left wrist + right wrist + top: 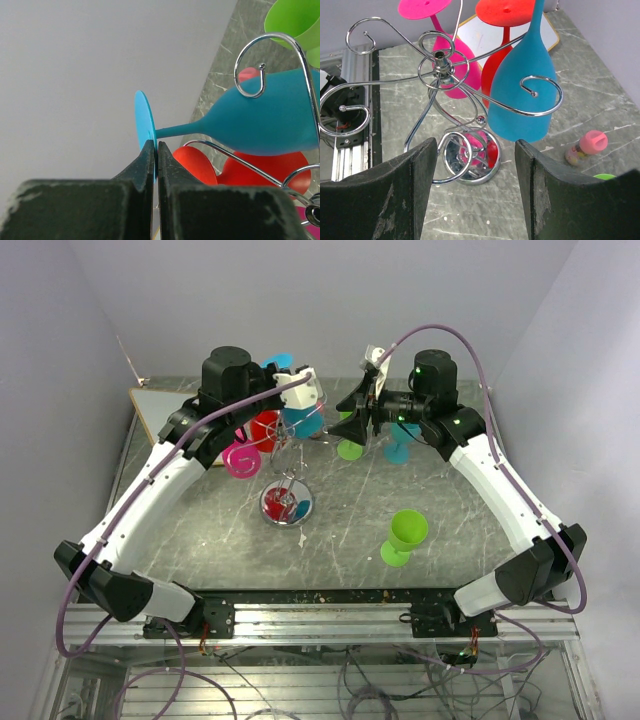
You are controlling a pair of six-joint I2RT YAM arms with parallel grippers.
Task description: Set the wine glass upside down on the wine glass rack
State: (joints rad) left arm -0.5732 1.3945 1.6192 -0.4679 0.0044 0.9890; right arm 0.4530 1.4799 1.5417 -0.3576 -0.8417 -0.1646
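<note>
The table [200, 530] is carrying one wine glass rack [440, 65], and both arms are reaching over it. The left gripper [152, 147] is pinching the foot of the blue wine glass [270, 125], its jaws closed on the thin disc. The glass is hanging bowl-down, with a curled arm of the rack lying across its bowl. The right gripper [475, 145] is hovering to the right of the rack, spread wide and holding nothing.

The risk, as I am judging it, is letting go too early. If the foot is not resting on the wire, the glass may slip through and drop. Pulling back askew could also tug the light rack over, or swing the bowl into the red glass [500, 50] just beside it.

I am counting six glasses. Three are on the rack: blue, red and pink [450, 55]. Two green ones [405, 532] and a second blue [400, 445] are on the table. There is also one flat board [150, 405] and one small pink-capped bottle [585, 147].
</note>
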